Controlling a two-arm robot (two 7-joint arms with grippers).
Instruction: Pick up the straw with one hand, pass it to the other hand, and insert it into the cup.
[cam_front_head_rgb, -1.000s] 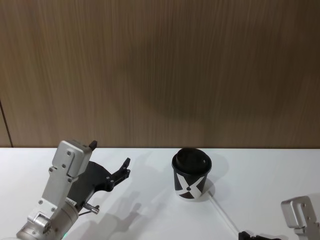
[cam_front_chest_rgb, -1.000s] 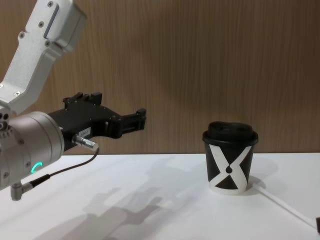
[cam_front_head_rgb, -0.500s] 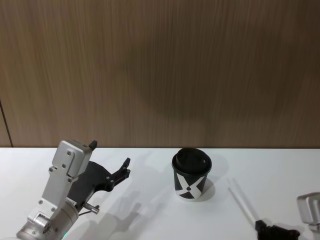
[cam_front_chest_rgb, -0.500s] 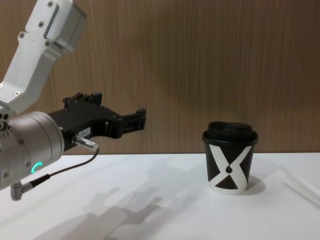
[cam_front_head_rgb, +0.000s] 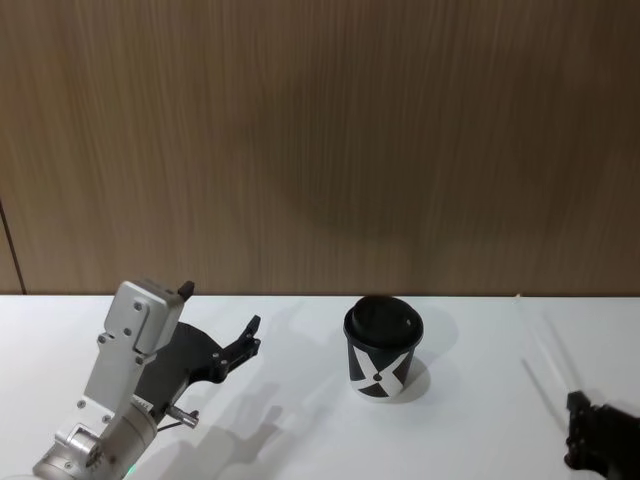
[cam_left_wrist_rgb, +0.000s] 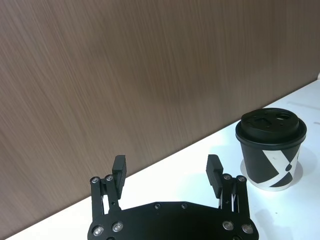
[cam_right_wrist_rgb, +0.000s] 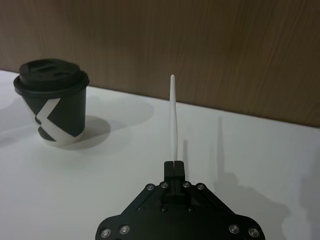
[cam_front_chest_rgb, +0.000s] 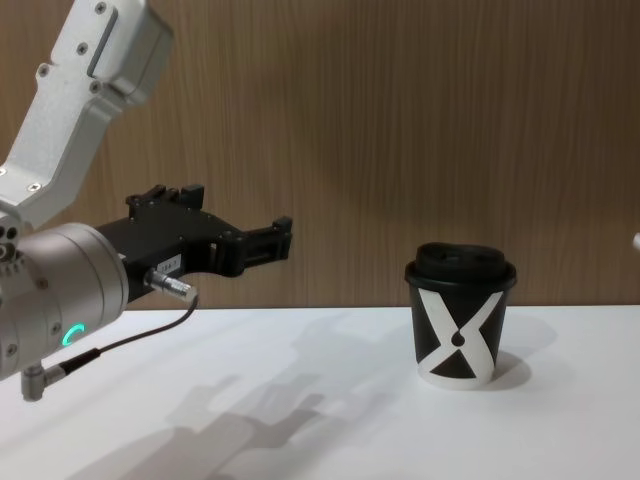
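Observation:
The white straw (cam_right_wrist_rgb: 173, 117) stands up out of my right gripper (cam_right_wrist_rgb: 174, 164), which is shut on its lower end. That small black gripper (cam_front_head_rgb: 598, 442) hangs low at the table's front right, to the right of the cup. The black cup (cam_front_head_rgb: 383, 350) with the white X and domed lid stands upright mid-table, also seen as the cup (cam_front_chest_rgb: 460, 318) and the cup (cam_left_wrist_rgb: 271, 148). My left gripper (cam_front_head_rgb: 220, 307), black on a silver wrist, is held open above the table to the left of the cup, its jaws empty (cam_left_wrist_rgb: 166, 167).
The white table (cam_front_head_rgb: 300, 420) runs back to a brown wood-grain wall (cam_front_head_rgb: 320, 150). A thin dark cable (cam_front_chest_rgb: 130, 335) hangs from the left wrist.
The right gripper has lifted the straw off the table beside the cup, carried it to the right and tilted it up. The left arm and the cup have not moved.

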